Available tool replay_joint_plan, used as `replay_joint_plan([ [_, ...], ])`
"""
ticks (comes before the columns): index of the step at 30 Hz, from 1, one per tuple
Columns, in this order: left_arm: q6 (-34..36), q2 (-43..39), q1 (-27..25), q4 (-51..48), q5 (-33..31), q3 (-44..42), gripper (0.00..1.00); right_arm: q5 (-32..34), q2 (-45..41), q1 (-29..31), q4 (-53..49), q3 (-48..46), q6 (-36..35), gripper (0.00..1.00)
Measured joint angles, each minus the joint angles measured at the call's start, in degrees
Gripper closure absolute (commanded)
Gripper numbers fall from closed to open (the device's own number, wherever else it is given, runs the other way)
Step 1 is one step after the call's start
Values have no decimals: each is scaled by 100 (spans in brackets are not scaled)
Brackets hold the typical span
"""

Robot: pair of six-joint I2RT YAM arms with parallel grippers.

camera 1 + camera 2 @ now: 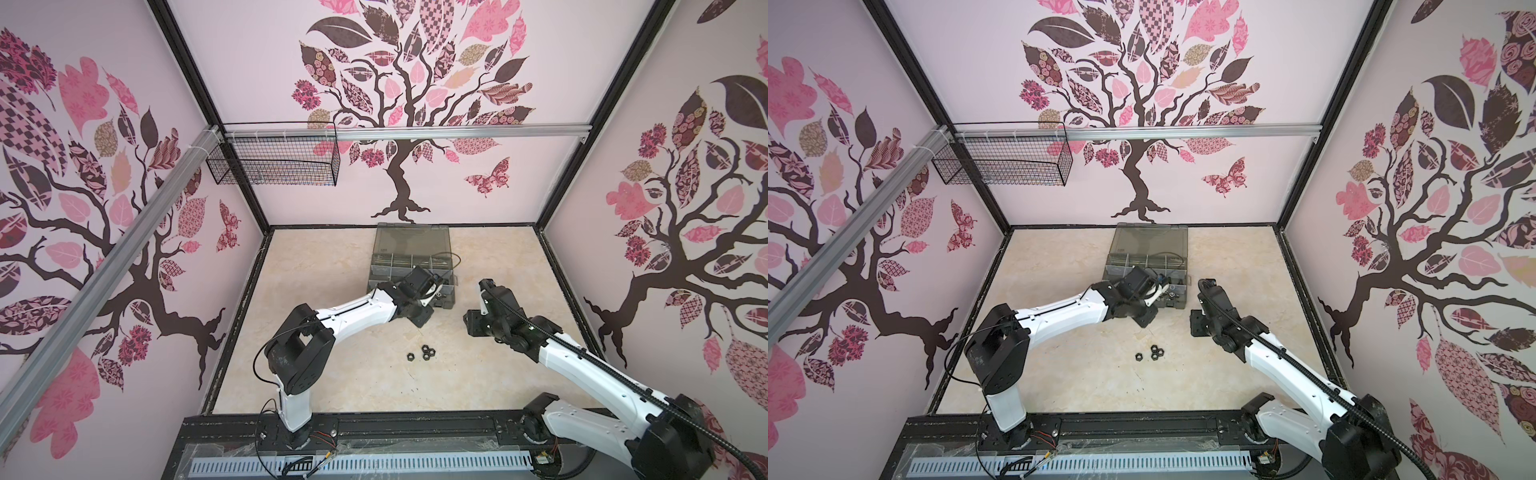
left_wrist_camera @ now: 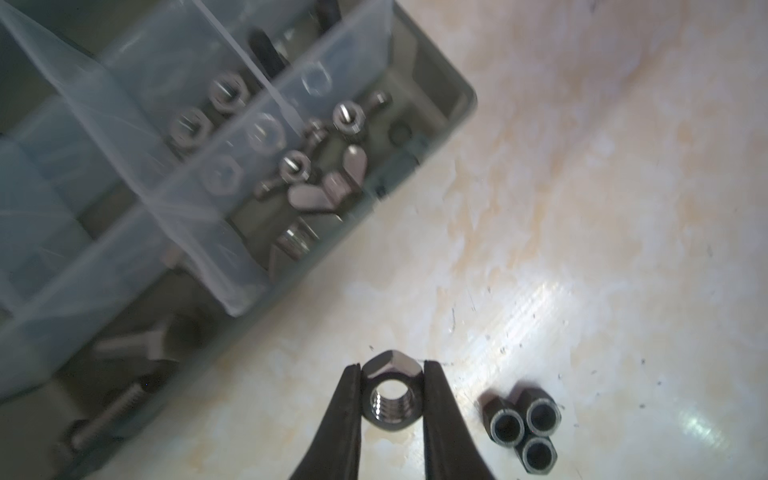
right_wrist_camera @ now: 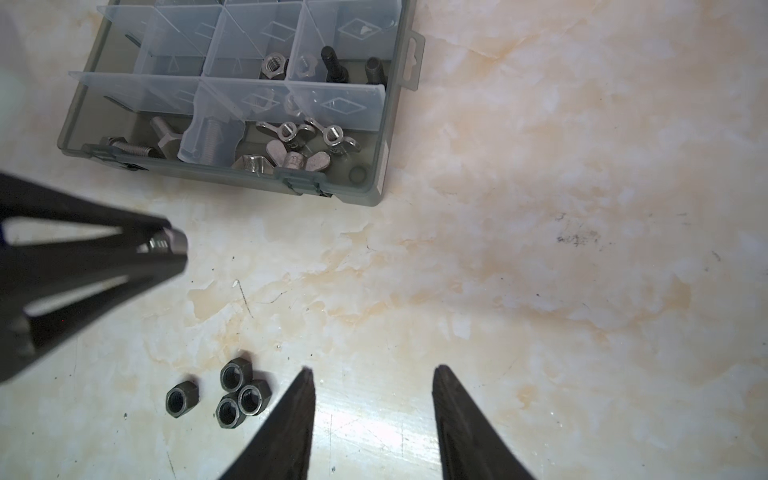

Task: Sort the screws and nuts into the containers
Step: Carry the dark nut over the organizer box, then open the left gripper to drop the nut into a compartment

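Marbled beige desk lies bare and open on the right tool's side. We see the left tool pinching a silver nut by its flats, over the desk just short of the case's near wall. Our right tool stands spread and empty. Four black nuts lie near it, three touching and one just beside, well apart from the case.

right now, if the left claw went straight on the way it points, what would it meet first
Probably the bare table just short of the organizer case; depth is unclear. The left claw is shut on a silver nut.
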Motion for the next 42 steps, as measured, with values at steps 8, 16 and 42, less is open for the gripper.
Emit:
replay_joint_plan([
  [8, 24, 1163, 691, -35, 125, 1740, 79, 7, 9, 0, -2, 2, -20, 52],
  [16, -61, 2227, 837, -234, 234, 2579, 74, 7, 33, 0, -7, 2, -35, 51],
  [42, -503, 702, 1034, 400, 507, 1058, 54, 13, 225, 0, -39, 9, -153, 51],
])
